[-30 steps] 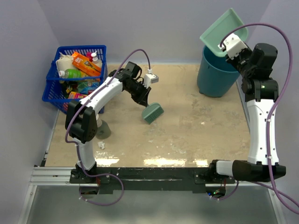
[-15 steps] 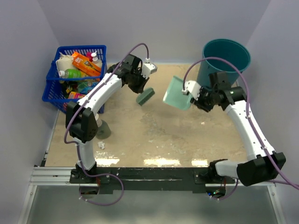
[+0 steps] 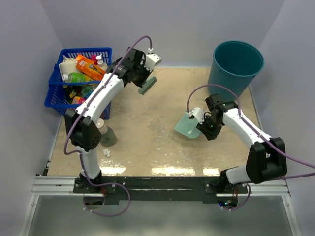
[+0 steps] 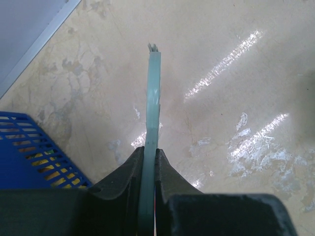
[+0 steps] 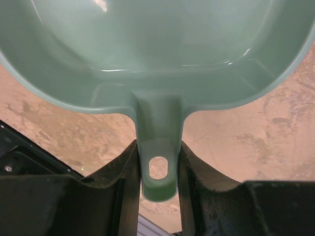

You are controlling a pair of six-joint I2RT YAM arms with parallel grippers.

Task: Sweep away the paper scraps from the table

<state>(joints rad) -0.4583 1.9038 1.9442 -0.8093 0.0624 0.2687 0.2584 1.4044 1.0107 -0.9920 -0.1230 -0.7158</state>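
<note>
Noting paper scraps [image 3: 106, 153] lying front-left on the tabletop [image 3: 142, 125], well apart from both tools. My left fingers [image 4: 161, 169] are clamping the brush [image 4: 153, 98]; my right fingers [image 5: 127, 169] are gripping the dustpan [image 5: 157, 49] handle. I am aiming to seat its lip flat beside them.

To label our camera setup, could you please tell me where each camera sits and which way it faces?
Top external: above and behind the arm bases, looking down on the table; both arms show, left gripper holding the brush, right gripper the dustpan.
Left wrist: looks past its fingers along the edge-on brush to the table and basket.
Right wrist: looks past its fingers into the dustpan.
Shared: top and left wrist both show the basket.
</note>
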